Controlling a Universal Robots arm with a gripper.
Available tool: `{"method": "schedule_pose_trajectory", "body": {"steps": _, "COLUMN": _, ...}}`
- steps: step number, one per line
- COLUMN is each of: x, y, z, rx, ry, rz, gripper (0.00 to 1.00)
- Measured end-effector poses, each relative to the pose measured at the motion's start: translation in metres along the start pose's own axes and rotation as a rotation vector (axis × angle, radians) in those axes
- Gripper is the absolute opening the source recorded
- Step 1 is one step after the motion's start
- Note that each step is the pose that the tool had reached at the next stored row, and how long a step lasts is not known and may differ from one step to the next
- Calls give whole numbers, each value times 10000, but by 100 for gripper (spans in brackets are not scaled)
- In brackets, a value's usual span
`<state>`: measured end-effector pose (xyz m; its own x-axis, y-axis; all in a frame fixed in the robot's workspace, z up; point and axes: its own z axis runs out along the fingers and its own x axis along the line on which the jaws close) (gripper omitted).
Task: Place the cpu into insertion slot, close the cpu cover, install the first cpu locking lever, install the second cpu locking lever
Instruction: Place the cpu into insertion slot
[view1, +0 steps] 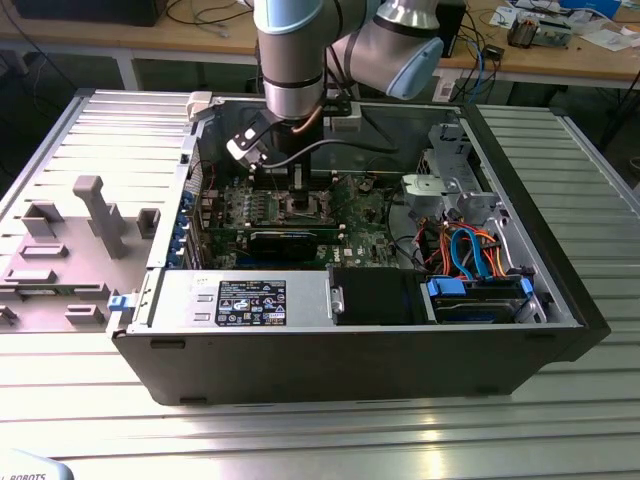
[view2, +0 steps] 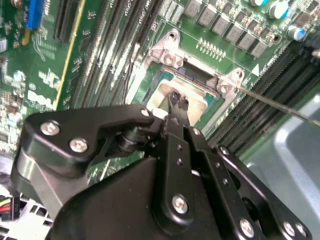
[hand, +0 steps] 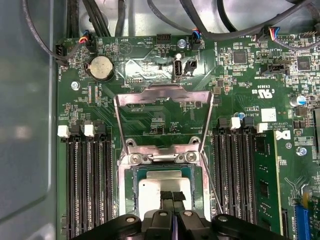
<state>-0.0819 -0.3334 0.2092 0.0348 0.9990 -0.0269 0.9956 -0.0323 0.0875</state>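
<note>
The cpu lies flat in the insertion slot, silver top up; it also shows in the second wrist view. The cpu cover is swung open, standing back from its hinge over the green board. A thin wire locking lever is unlatched beside the socket and sticks out past its corner. My gripper is shut, its two black tips pressed together just above or on the cpu's top. In the exterior view the gripper reaches down into the open computer case.
Rows of black memory slots flank the socket, with one fitted module. A coin battery and cables lie beyond the cover. The case holds a power supply and drives. A grey fixture tray sits outside.
</note>
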Motion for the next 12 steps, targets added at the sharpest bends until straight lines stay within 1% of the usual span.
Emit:
{"method": "schedule_pose_trajectory", "body": {"steps": 1, "x": -2, "y": 3, "z": -30, "rx": 6, "ry": -6, "rz": -1, "gripper": 11}}
{"method": "schedule_pose_trajectory", "body": {"steps": 3, "x": -4, "y": 14, "z": -94, "rx": 8, "ry": 29, "rz": -45, "gripper": 11}}
{"method": "schedule_pose_trajectory", "body": {"steps": 4, "x": -3, "y": 17, "z": -100, "rx": 2, "ry": 87, "rz": -276, "gripper": 11}}
{"method": "schedule_pose_trajectory", "body": {"steps": 5, "x": -3, "y": 19, "z": -100, "rx": -4, "ry": 110, "rz": -521, "gripper": 11}}
{"method": "schedule_pose_trajectory", "body": {"steps": 7, "x": -3, "y": 33, "z": -99, "rx": -4, "ry": 134, "rz": -809, "gripper": 11}}
{"method": "schedule_pose_trajectory", "body": {"steps": 8, "x": -3, "y": 54, "z": -97, "rx": 66, "ry": 147, "rz": -922, "gripper": 11}}
{"method": "schedule_pose_trajectory", "body": {"steps": 9, "x": -3, "y": 62, "z": -96, "rx": 340, "ry": 144, "rz": -964, "gripper": 11}}
{"method": "schedule_pose_trajectory", "body": {"steps": 10, "x": -2, "y": 67, "z": -97, "rx": 598, "ry": 139, "rz": -995, "gripper": 11}}
{"method": "schedule_pose_trajectory", "body": {"steps": 12, "x": -2, "y": 87, "z": -104, "rx": 965, "ry": 114, "rz": -1039, "gripper": 11}}
